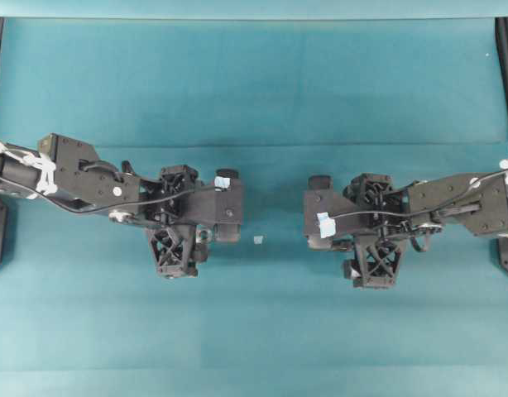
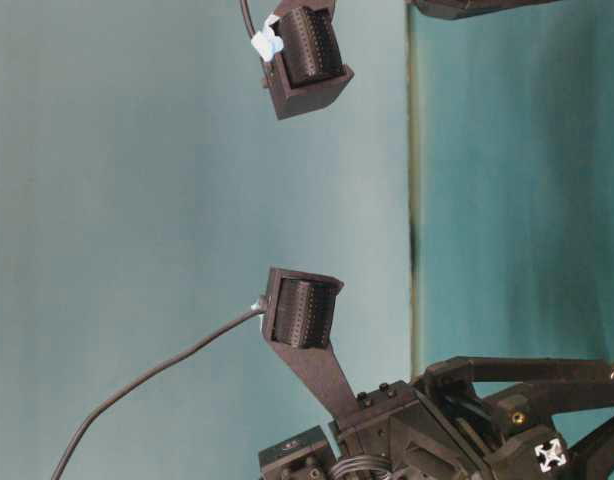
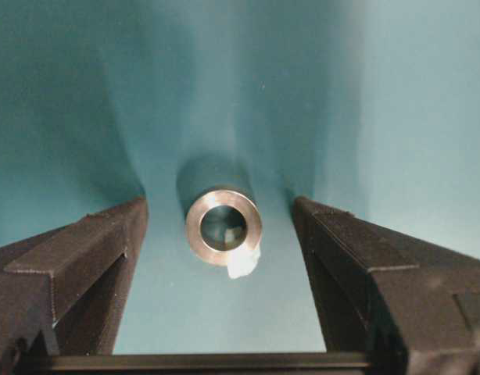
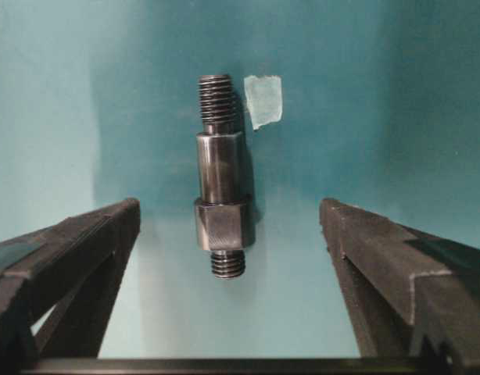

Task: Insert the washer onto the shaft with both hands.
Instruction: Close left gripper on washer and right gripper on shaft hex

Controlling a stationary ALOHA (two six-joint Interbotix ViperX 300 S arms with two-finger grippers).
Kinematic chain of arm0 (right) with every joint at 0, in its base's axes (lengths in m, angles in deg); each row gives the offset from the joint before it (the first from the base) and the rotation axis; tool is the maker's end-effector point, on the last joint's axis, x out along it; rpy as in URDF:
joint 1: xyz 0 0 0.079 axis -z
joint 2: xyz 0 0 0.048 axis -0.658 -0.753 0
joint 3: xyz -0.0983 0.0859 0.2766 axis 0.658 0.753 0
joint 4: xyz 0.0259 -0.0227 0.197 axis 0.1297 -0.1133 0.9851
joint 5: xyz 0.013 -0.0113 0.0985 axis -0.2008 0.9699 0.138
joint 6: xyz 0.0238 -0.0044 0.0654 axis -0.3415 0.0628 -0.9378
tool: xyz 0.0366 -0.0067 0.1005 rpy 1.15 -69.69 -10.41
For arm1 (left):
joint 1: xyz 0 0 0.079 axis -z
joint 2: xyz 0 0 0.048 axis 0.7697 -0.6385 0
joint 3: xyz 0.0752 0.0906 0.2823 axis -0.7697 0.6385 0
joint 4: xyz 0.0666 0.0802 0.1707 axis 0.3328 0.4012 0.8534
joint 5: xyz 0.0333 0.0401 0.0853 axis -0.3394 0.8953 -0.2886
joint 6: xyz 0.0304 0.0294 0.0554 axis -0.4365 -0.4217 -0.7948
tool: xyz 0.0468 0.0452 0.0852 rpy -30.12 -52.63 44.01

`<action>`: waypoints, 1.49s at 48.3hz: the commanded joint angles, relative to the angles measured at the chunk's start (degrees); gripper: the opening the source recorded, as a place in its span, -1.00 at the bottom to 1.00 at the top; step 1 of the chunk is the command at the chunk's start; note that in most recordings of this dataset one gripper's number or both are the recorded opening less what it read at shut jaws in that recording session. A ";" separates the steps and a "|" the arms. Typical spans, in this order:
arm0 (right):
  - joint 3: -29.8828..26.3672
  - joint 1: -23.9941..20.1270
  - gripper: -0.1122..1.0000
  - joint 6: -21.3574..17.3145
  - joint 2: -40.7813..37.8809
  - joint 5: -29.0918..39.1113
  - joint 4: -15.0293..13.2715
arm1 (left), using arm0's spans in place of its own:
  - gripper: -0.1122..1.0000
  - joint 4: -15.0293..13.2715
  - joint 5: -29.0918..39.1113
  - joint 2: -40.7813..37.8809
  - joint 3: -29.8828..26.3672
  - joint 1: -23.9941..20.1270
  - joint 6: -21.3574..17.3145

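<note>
Steel on both parts, so I expect slip. Both jaws stand released. Washer point(image 3: 223, 226) lies on the surface between the left pair; shaft point(image 4: 221, 178) lies at 12 o'clock between the right, best gripped mid-body.

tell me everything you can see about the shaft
The shaft is a dark grey metal piece, shiny on its smooth middle section, lying flat on the teal cloth. It is stepped: a threaded end at the top, a smooth cylinder, a wider collar with fine machining marks, then a short threaded stub. A pale tape scrap lies beside its upper thread. It sits between the open fingers of the right gripper, which do not touch it.
</note>
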 commanded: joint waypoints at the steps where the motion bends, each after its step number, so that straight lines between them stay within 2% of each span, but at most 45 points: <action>1: -0.26 -0.09 0.77 0.62 0.18 -0.26 -0.09 | 0.64 0.18 -0.26 0.18 -0.35 -0.18 0.00; 41: -0.26 0.88 0.75 0.62 -1.32 -0.53 -0.26 | 0.64 0.18 -0.26 0.18 -0.35 -0.18 0.09; 50: -0.26 1.14 0.70 0.62 -1.32 -0.35 -0.26 | 0.57 0.26 -0.26 0.26 -0.35 -0.18 0.00; 53: -0.26 1.32 0.59 0.62 -1.32 -0.35 -0.26 | 0.50 0.18 -0.26 0.35 -0.35 -0.18 0.00; 59: -0.26 1.49 0.26 0.62 -1.32 -0.18 -0.26 | 0.28 0.18 -0.26 0.53 -0.35 -0.18 0.00; 66: -0.26 2.02 -0.15 0.62 -1.41 0.26 -0.26 | -0.08 0.18 -0.26 0.53 -0.26 -0.18 -0.26; 72: -0.26 2.20 -0.41 0.62 -1.67 0.62 -0.26 | -0.13 0.18 -0.26 0.62 -0.18 -0.18 -0.35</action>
